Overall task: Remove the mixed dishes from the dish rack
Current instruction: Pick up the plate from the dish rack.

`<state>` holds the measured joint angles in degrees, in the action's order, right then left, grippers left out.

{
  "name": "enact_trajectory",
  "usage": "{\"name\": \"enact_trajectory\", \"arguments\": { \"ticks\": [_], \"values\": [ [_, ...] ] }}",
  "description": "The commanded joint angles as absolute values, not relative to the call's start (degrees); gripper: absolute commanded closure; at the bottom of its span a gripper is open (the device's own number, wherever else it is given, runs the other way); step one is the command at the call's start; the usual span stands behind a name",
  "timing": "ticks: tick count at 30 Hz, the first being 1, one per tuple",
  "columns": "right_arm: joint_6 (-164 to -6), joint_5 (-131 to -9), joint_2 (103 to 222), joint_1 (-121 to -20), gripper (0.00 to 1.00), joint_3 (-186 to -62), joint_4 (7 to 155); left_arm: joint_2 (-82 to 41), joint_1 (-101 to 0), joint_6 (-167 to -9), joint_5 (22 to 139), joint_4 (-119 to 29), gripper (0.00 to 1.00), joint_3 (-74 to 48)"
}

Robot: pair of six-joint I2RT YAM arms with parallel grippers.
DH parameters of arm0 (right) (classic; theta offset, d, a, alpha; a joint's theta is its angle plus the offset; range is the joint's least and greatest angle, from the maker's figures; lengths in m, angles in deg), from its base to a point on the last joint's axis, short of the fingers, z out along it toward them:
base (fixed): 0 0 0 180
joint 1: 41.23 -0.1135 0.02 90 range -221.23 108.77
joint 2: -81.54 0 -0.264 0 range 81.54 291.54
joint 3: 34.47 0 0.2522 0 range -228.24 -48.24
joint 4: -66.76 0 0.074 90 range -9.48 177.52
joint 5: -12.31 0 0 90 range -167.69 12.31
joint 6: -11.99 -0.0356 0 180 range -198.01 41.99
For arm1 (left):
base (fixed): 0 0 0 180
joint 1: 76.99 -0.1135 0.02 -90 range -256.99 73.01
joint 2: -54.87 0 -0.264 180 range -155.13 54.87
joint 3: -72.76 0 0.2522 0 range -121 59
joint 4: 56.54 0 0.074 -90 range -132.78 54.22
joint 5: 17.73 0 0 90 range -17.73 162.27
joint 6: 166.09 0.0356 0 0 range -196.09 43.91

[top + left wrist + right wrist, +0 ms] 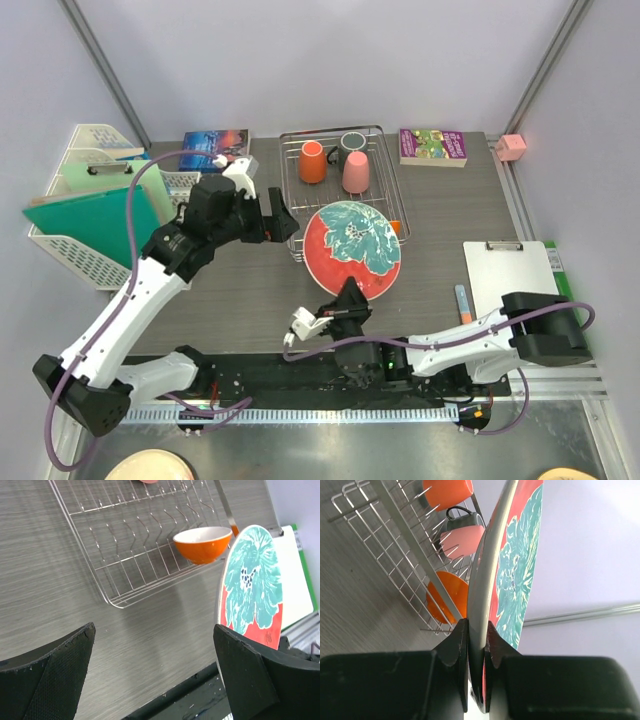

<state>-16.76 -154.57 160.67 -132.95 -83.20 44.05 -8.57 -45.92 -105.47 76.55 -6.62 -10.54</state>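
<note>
My right gripper (349, 293) (476, 630) is shut on the lower rim of the teal plate with red-orange rim (352, 248) (515, 570), which it holds on edge and tilted at the front of the silver wire dish rack (330, 131) (395, 545). In the rack sit an orange mug (312, 162), a dark grey mug (351, 142), a pink cup (355, 172) and an orange-and-white bowl (202, 544) (447, 600). The left gripper (285, 222) (154, 630) hangs open and empty at the rack's left front corner, with the plate (250, 585) off to its right.
A white lattice basket (75, 250) with a teal folder (95, 215) stands at the left. Books (215, 148) (432, 145) lie at the back either side of the rack. A clipboard (510, 275) and a pen (462, 303) lie at the right, a pink block (512, 147) behind.
</note>
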Motion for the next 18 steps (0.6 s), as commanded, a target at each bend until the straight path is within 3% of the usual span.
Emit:
{"name": "enact_trajectory", "arguments": {
  "ticks": [1,7,18],
  "values": [
    [-13.06,-160.92,159.41,-135.0,0.99,-83.57,35.78,-4.81,-45.79,-101.84,80.8,-8.59,0.0,-9.29],
    [-19.73,-159.87,158.71,-136.24,0.99,-85.5,43.17,-3.4,-45.79,-102.53,84.92,-11.13,0.0,-6.57],
    [-19.57,-157.58,163.19,-138.43,0.99,-87.35,40.97,-7.09,-45.0,-106.32,90.99,-18.34,0.0,-3.75]
  ]
}}
